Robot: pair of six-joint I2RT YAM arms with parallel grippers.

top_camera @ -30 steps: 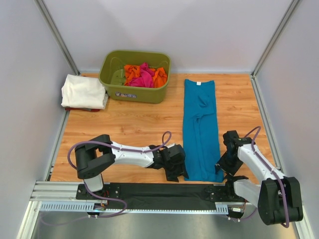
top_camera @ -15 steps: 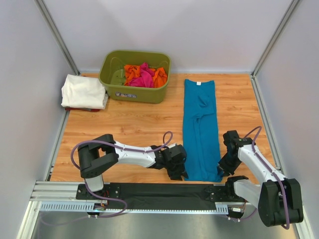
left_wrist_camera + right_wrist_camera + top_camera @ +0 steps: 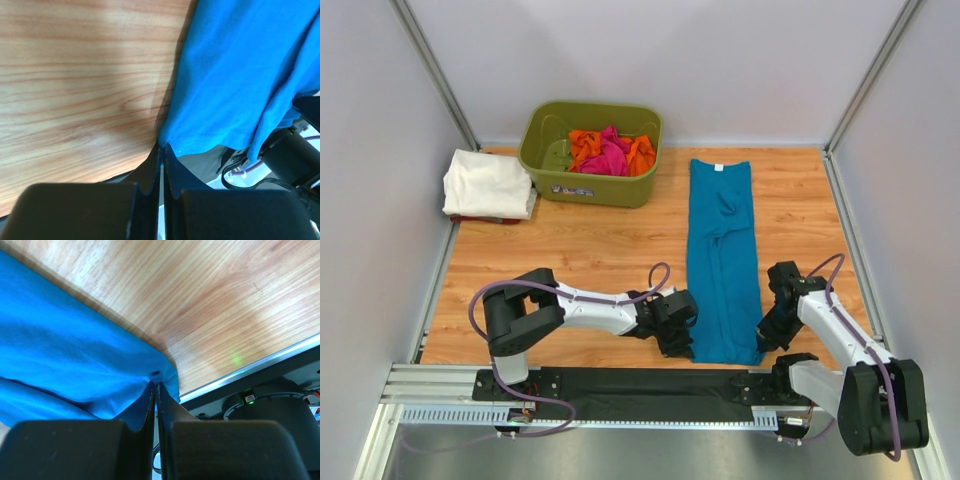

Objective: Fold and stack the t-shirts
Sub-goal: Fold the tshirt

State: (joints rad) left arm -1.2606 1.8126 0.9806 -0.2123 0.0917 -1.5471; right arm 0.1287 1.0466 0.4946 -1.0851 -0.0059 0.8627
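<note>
A teal-blue t-shirt (image 3: 722, 255) lies folded into a long strip on the wooden table, collar at the far end. My left gripper (image 3: 686, 343) is shut on its near left hem corner (image 3: 172, 142). At the near right corner (image 3: 162, 375) my right gripper (image 3: 764, 338) is shut on the cloth too. A folded white t-shirt (image 3: 487, 183) rests at the far left. Pink and orange t-shirts (image 3: 608, 152) are bunched in the tub.
An olive-green plastic tub (image 3: 590, 183) stands at the back left of centre. The black base rail (image 3: 640, 385) runs along the near edge under both arms. Grey walls close in the table (image 3: 570, 250) on three sides.
Both grippers have closed from partly open onto the near corners of the teal-blue t-shirt. The left arm has edged a little to the right.
</note>
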